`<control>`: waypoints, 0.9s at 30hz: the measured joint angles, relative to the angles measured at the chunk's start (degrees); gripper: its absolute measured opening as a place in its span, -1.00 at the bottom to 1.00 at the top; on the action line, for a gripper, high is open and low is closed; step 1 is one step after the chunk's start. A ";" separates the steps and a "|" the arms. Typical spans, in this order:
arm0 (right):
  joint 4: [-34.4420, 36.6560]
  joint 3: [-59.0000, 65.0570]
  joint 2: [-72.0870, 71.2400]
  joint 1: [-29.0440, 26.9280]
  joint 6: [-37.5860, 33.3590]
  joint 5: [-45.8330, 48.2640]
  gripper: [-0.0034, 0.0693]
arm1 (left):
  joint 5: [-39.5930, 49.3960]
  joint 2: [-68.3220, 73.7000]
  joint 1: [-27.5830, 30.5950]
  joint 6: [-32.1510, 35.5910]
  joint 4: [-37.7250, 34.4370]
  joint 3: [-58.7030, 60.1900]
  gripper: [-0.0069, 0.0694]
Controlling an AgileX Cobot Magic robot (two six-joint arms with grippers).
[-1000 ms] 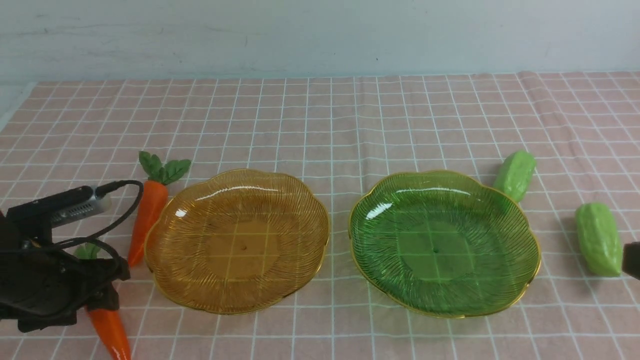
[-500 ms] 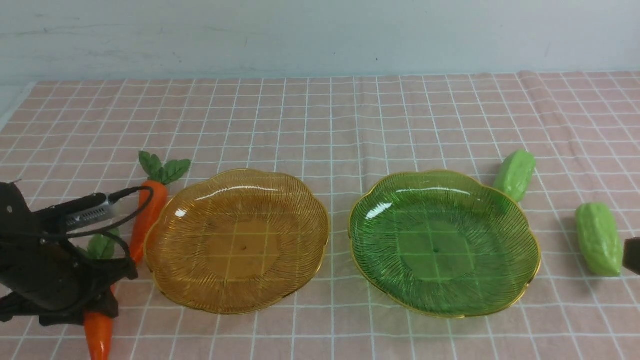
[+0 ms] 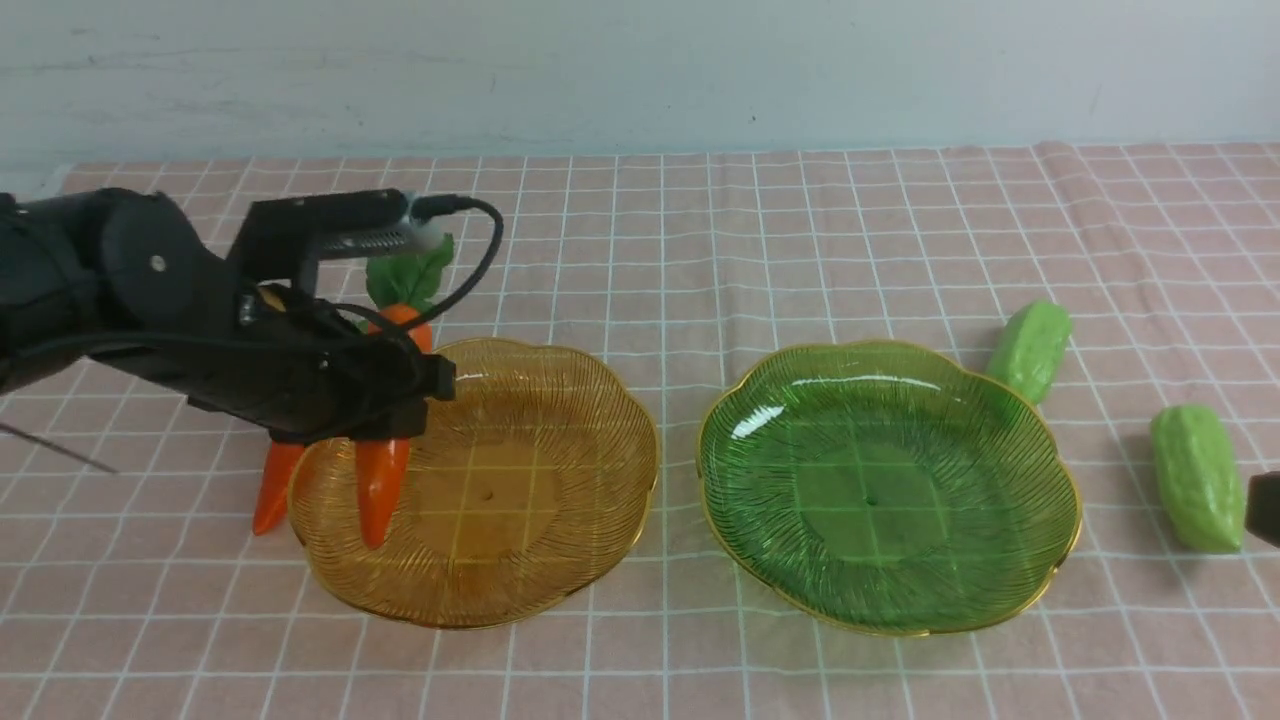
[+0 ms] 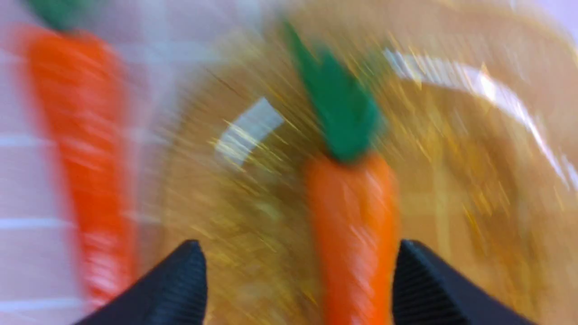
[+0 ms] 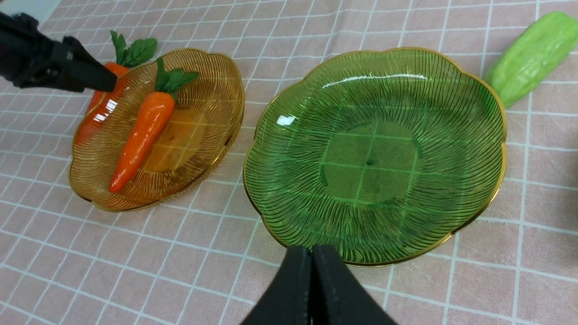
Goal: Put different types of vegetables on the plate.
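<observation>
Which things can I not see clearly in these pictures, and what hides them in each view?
- Left wrist view: motion blur; unclear whether the left end effector touches the glossy orange toy carrot.
- Front view: the black left arm covers most of the second orange toy carrot; the picture edge cuts off the right end effector.
- Right wrist view: the edge clips one light green ridged toy gourd.

Nothing readable is showing: no text, label, brand, number or sign is appearing on anything in these views.
</observation>
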 joint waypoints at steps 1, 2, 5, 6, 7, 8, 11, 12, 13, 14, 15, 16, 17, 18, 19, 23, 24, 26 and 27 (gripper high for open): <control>0.00 0.00 0.00 0.00 0.00 0.39 -0.95 | 0.00 0.00 1.32 -1.09 0.72 -1.24 0.46; 0.00 0.00 0.00 0.00 0.00 0.71 -0.95 | -0.07 0.38 4.07 -2.19 1.85 -3.51 0.28; 0.00 0.00 0.00 0.00 0.00 0.90 -0.95 | -0.31 3.11 8.82 -2.61 3.10 -7.51 -0.08; 0.00 0.00 0.00 0.00 0.00 0.90 -0.95 | -0.31 4.41 9.50 -1.62 3.23 -8.30 -0.19; 0.00 0.00 0.00 0.00 0.00 0.90 -0.95 | -0.37 6.07 9.75 0.35 3.23 -8.84 -0.24; 0.00 0.00 0.00 0.00 0.00 0.90 -0.95 | -0.37 7.25 9.79 2.12 3.23 -9.20 -0.25; 0.00 0.00 0.00 0.00 0.00 0.90 -0.95 | -0.65 11.24 9.79 4.61 3.23 -9.49 -0.15; 0.00 0.00 0.00 0.00 0.00 0.92 -0.95 | -1.05 12.04 9.79 4.66 3.23 -9.49 -0.09; 0.00 0.00 0.00 0.00 0.00 0.92 -0.95 | -1.93 13.31 9.79 4.66 3.23 -9.49 0.01; 0.00 0.00 0.00 0.00 0.00 0.92 -0.95 | -2.51 13.99 9.79 4.66 3.23 -9.49 0.07; 0.00 0.00 0.00 0.00 0.00 0.92 -0.95 | -3.69 15.01 9.79 4.66 3.23 -9.49 0.16; 0.00 0.00 0.00 0.00 0.00 0.92 -0.95 | -4.55 15.66 9.79 4.66 3.23 -9.49 0.22; 0.00 0.00 0.00 0.00 0.00 0.92 -0.95 | -5.15 16.27 9.79 4.66 3.23 -9.55 0.27; -0.05 0.00 0.00 0.00 0.06 0.92 -0.95 | -5.46 16.77 9.79 4.66 3.23 -9.55 0.30; -0.21 0.00 0.00 0.00 0.51 0.82 -0.95 | -5.73 17.31 9.79 4.66 3.23 -9.55 0.30; -7.37 -3.07 2.87 0.00 7.52 -0.24 -0.95 | -2.96 17.73 9.79 4.18 3.23 -10.64 -0.14; -11.13 -5.29 4.33 0.00 10.83 0.19 -0.95 | -1.81 17.73 9.79 4.14 3.40 -11.49 -0.21; -18.14 -8.82 8.07 0.00 15.45 2.25 -0.95 | 1.94 17.73 9.79 4.14 4.15 -14.36 -0.22; -21.63 -11.29 10.19 0.00 18.43 3.45 -0.95 | 4.87 17.30 9.79 4.14 4.29 -16.97 -0.22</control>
